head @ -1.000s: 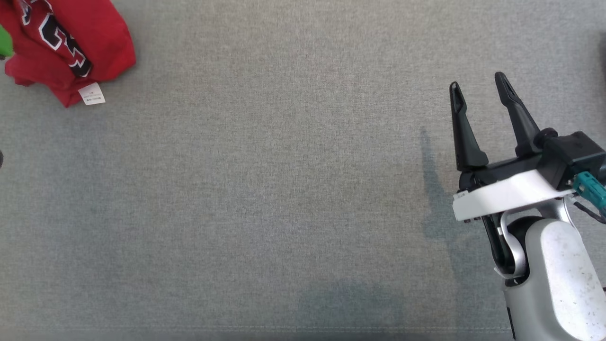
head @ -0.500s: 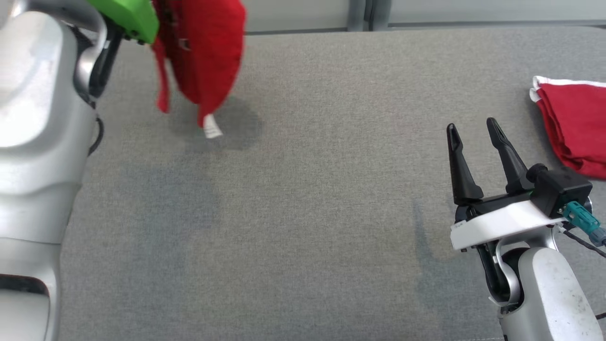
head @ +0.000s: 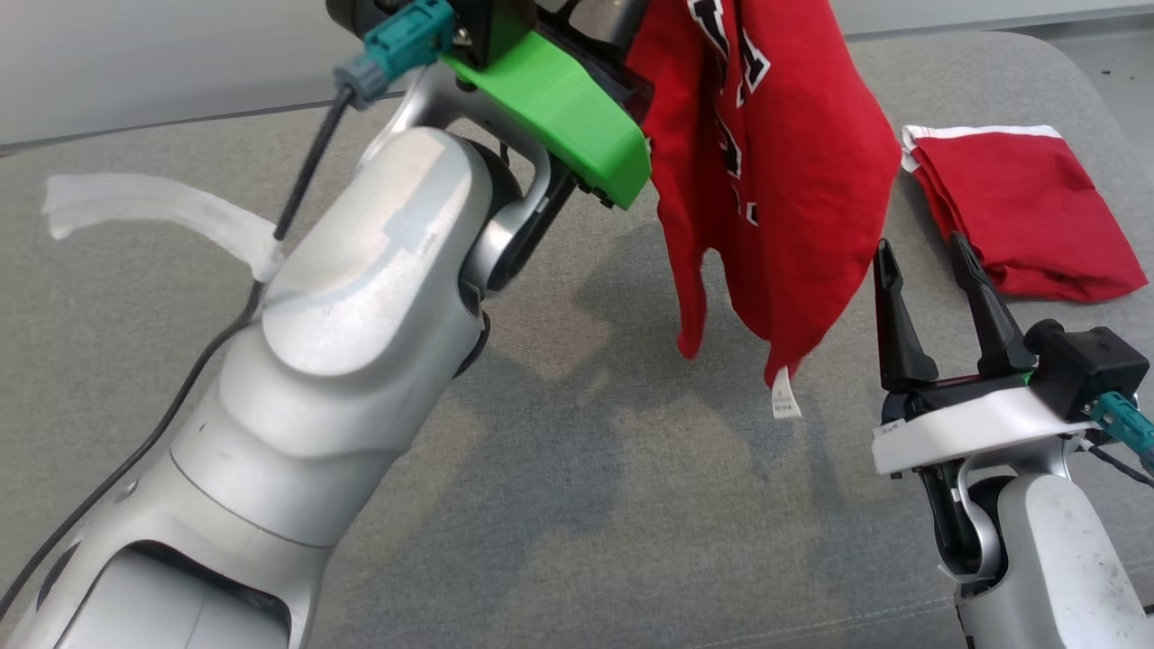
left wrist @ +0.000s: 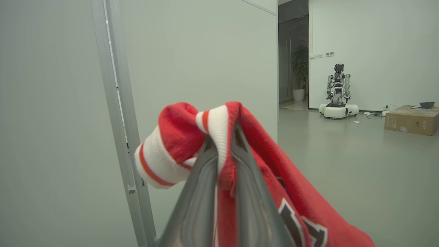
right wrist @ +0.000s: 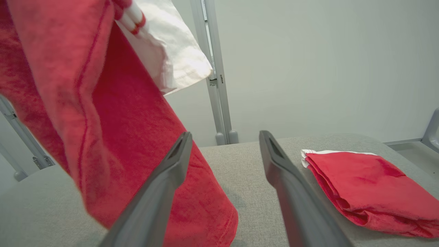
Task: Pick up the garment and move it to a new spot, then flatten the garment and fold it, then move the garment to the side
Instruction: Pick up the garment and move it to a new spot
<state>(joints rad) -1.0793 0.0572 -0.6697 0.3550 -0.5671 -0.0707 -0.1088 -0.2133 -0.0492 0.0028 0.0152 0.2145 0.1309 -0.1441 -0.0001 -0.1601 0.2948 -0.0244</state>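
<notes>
Left gripper (left wrist: 222,137) raised, fingers clamped on the red jersey (head: 793,180); right gripper (head: 920,243) just beside it, fingers spread.

Soft, matt red cloth in the garment (head: 775,180), faintly fuzzy, with ribbed white-and-red knit trim and flat black-and-white lettering. Thin white label (head: 784,397) at its lower hem, smooth like paper or satin tape. Same matt red cloth in the folded red piece (head: 1019,216). Coarse grey woven fabric over the work surface (head: 577,505), dull and grainy. Smooth silver shell on the left arm (head: 343,361), satin sheen, lightly scuffed. Matt green plastic on the wrist mount (head: 559,117). Dark matt plastic on the fingers (head: 897,333) of the right gripper (head: 920,245); smooth white plastic plate (head: 965,424) behind them.
</notes>
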